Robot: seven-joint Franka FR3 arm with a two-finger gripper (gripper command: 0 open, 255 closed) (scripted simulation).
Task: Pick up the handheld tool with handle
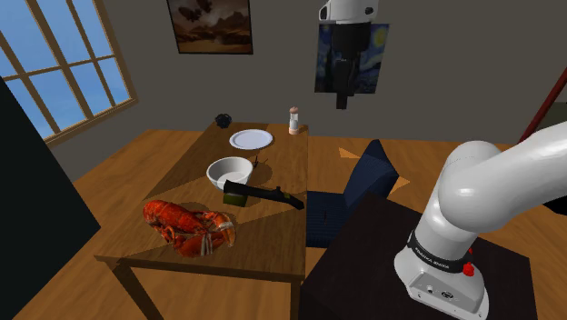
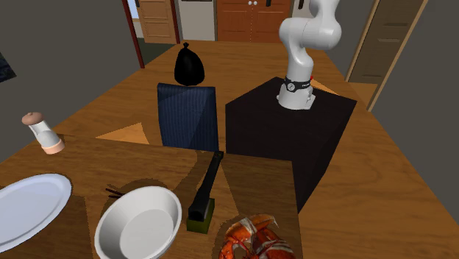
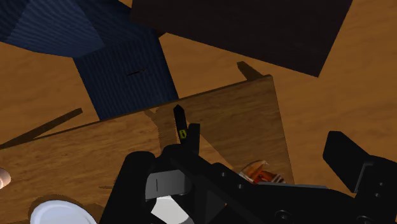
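Observation:
The handheld tool (image 1: 261, 193) lies flat on the wooden table (image 1: 273, 245), between the white bowl and the table's edge by the chair. It has a long black handle and a blocky olive head (image 2: 198, 217). In the second exterior view the handle (image 2: 210, 176) points toward the chair. My black gripper (image 1: 343, 98) hangs high above the table, pointing down, far from the tool. In the wrist view its fingers (image 3: 156, 184) stand apart with nothing between them, and the tool's handle (image 3: 181, 127) shows beyond them on the table. The gripper (image 3: 245, 159) is open.
A red lobster (image 1: 189, 227), a white bowl (image 1: 229, 171), a white plate (image 1: 251, 139) and a shaker (image 1: 293, 120) share the table. A dark blue chair (image 1: 363, 182) stands at the table's edge beside the dark stand (image 2: 287, 129). A black bag (image 2: 190, 66) sits on the floor.

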